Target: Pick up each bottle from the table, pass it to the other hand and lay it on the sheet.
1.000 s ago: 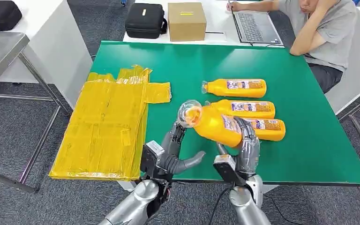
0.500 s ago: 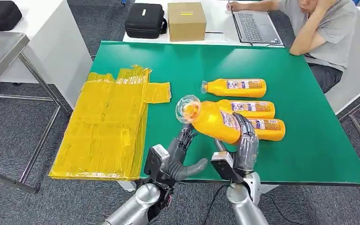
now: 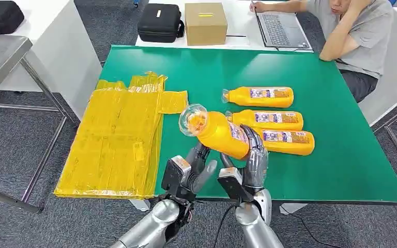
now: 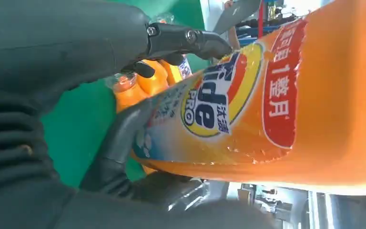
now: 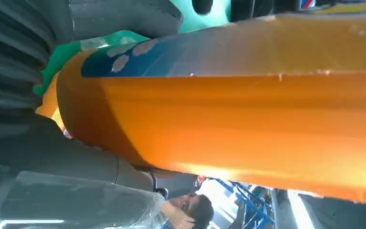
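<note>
The orange plastic detergent bottle with a clear cap (image 3: 218, 134) is held tilted above the near edge of the green table (image 3: 336, 170), cap toward the left. The right hand (image 3: 252, 161) grips its base end. The left hand (image 3: 195, 166) reaches under the bottle, fingers spread around it without closing. Three more orange bottles (image 3: 269, 120) lie on the table to the right. The crumpled yellow plastic sheet (image 3: 119, 139) lies on the left.

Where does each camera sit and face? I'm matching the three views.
Head view: high on the body, looking down at the green table; both arms, left hand, right hand.
Left wrist view: behind the left hand, facing the held bottle.
Right wrist view: behind the right hand, facing it too.
Shared: that bottle.
</note>
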`<state>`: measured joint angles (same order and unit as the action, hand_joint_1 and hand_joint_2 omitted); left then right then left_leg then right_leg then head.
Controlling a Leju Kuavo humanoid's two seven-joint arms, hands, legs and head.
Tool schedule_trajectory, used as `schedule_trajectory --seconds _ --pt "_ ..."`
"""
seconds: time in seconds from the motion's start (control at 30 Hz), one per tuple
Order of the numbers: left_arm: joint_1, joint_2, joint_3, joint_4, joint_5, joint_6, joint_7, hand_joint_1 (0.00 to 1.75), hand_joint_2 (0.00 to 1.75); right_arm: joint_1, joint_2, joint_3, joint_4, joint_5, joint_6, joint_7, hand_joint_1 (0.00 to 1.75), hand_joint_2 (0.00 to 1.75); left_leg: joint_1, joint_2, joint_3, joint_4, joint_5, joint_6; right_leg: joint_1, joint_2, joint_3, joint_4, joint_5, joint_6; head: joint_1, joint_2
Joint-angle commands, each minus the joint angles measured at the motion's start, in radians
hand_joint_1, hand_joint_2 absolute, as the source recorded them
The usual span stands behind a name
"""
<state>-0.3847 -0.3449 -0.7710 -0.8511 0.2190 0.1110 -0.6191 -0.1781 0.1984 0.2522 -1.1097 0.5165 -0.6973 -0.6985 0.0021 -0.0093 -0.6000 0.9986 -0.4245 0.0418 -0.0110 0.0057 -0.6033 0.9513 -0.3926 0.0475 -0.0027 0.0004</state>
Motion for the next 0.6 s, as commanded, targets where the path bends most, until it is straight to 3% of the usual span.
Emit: schedule_trajectory --seconds 0.03,0.13,0.17,0.6 --pt "-0.048 -0.003 -0.047 0.045 -0.019 0.034 -0.010 0.00 0.00 -0.066 0.004 0.054 0.141 -0.013 -0.001 0.000 1.75 1.75 0.000 0.002 0.005 0.000 -0.002 -0.002 0.000 0.001 0.004 0.000 -0.002 -0.002 0.000 0.000" --pt "-0.056 -0.004 -0.039 0.050 -0.026 0.075 -0.026 0.00 0.00 -0.060 0.001 0.084 0.147 -0.031 -0.001 0.000 1.75 1.75 0.000 0.002 0.004 0.000 -0.002 -0.002 0.000 0.001 0.004 0.000 -0.002 -0.002 0.000 0.000" --pt "-0.062 -0.004 -0.034 0.052 -0.026 0.091 -0.034 0.00 1.75 -0.060 0.002 0.091 0.154 -0.035 -0.001 0.000 1.75 1.75 0.000 0.001 0.003 0.000 -0.001 -0.001 0.001 0.000 0.002 0.000 -0.001 -0.001 0.000 0.000" --pt "-0.079 -0.004 -0.064 0.055 -0.025 0.138 -0.052 0.00 1.75 -0.078 0.011 0.077 0.203 -0.029 -0.001 0.000 1.75 1.75 0.000 0.001 0.002 0.000 -0.001 -0.001 0.001 0.000 0.002 0.000 -0.001 -0.001 0.000 0.000"
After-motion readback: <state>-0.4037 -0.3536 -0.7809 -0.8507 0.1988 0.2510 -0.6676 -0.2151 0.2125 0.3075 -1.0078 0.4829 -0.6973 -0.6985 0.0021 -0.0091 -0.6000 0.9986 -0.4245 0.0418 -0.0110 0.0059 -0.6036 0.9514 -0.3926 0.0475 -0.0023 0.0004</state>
